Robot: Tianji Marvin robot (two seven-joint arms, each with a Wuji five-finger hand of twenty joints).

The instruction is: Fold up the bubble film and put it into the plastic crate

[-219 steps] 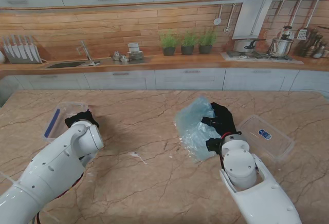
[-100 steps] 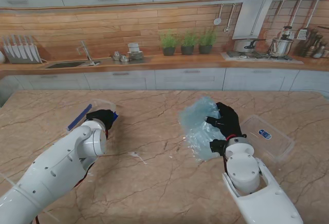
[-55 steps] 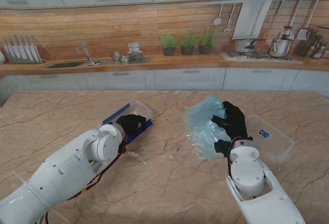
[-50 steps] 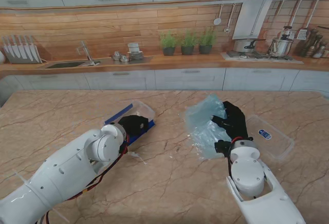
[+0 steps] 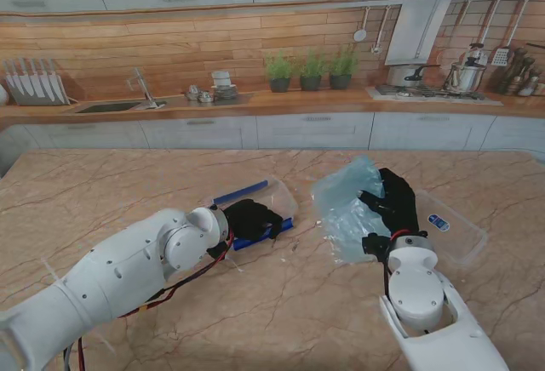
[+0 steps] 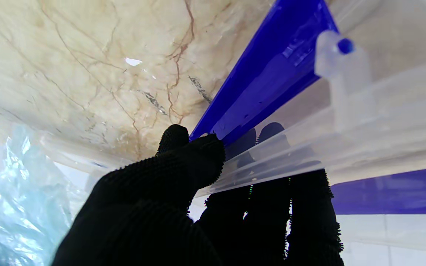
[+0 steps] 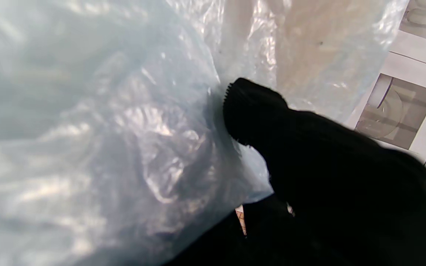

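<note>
- Two black-gloved hands are at work over a beige marble table top (image 5: 281, 303) veined in brown.
- The left hand (image 5: 252, 217) grips the near rim of a clear rectangular plastic crate with blue clip handles (image 5: 255, 192); in the left wrist view the thumb (image 6: 183, 162) lies on one side of the transparent wall (image 6: 346, 140) and the remaining fingers (image 6: 272, 140) show through it from the other side.
- The crate stands near the middle of the table, to the left of the film and apart from it.
- The right hand (image 5: 393, 209) is closed on a crumpled, pale blue translucent sheet of bubble film (image 5: 345, 209), which is bunched rather than neatly folded; whether the film hangs clear of the table top cannot be told.
- In the right wrist view the film (image 7: 105, 129) fills most of the frame, with one gloved fingertip (image 7: 250, 107) pressed into it.
- A clear flat plastic lid with a small blue label (image 5: 447, 226) lies on the table just right of the right hand.
- The film is outside the crate.
</note>
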